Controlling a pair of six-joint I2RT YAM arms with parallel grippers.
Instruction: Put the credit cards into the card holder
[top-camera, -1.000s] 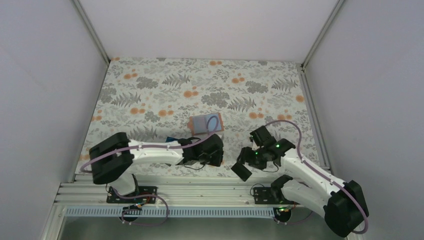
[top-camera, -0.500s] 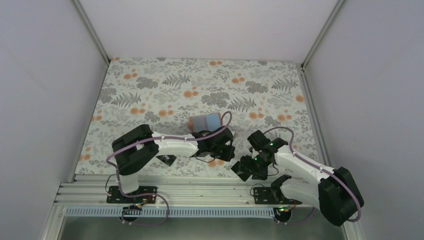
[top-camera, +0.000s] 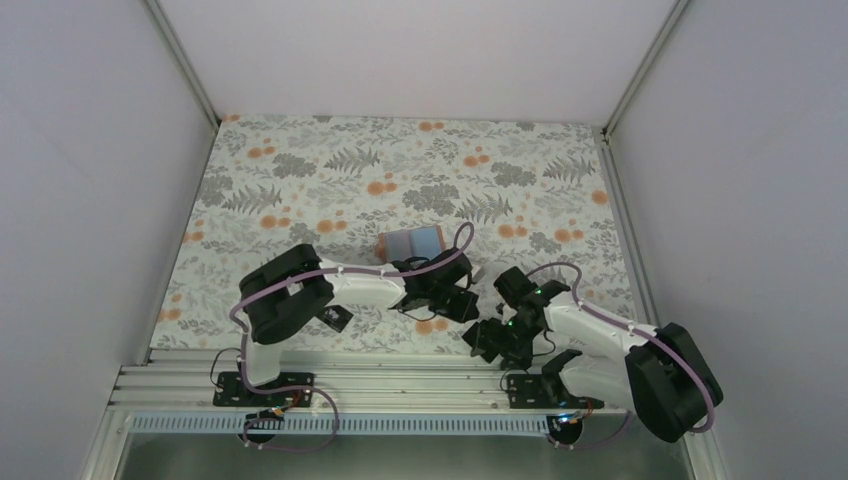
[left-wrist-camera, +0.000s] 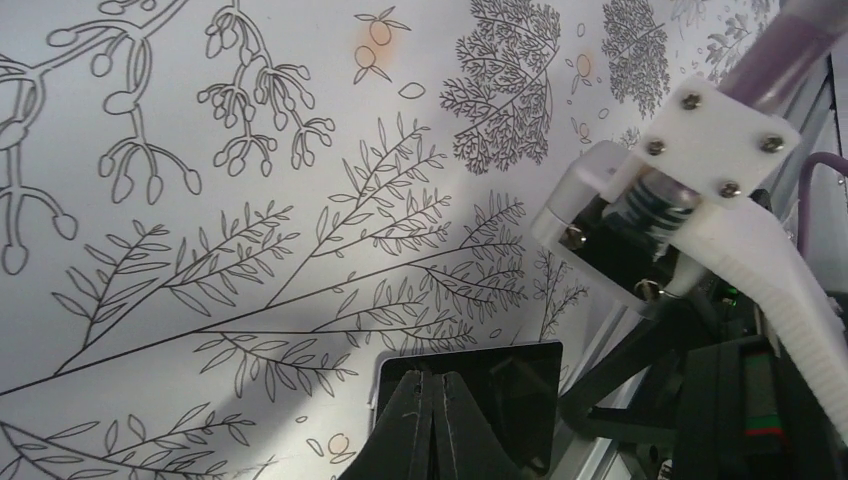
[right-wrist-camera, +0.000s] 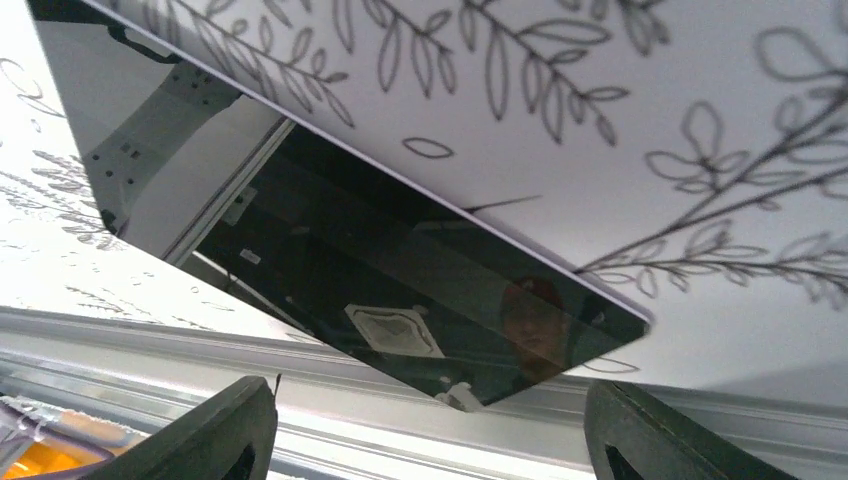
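Right gripper (right-wrist-camera: 436, 428) stands wide, a finger on either side of the black card (right-wrist-camera: 330, 240), with nothing held. That card lies flat and glossy on the floral table (top-camera: 300, 180), close to the rail (right-wrist-camera: 120, 345) at the near edge. Left gripper (left-wrist-camera: 432, 405) is pinched fully together right beside the other arm, its tips on or just over what I take to be the same card. I cannot tell whether it presses the card down or only hovers. As I read it, the step in hand is getting this card off the surface, and a thin flat card gives nothing to bite on. I would bring one right finger low against a long edge, let the closed left tips pin or tip the card, and close only once an edge lifts. Closing early would likely just skate over the top. Out toward mid-table lies the card holder (top-camera: 383, 245), just beyond the left gripper, tan at the rim with a bluish card (top-camera: 415, 242) on its face. From above I cannot make out whether that one is slotted or only lying on top. A second black card (top-camera: 335, 318) rests beside the left arm, outside the holder.
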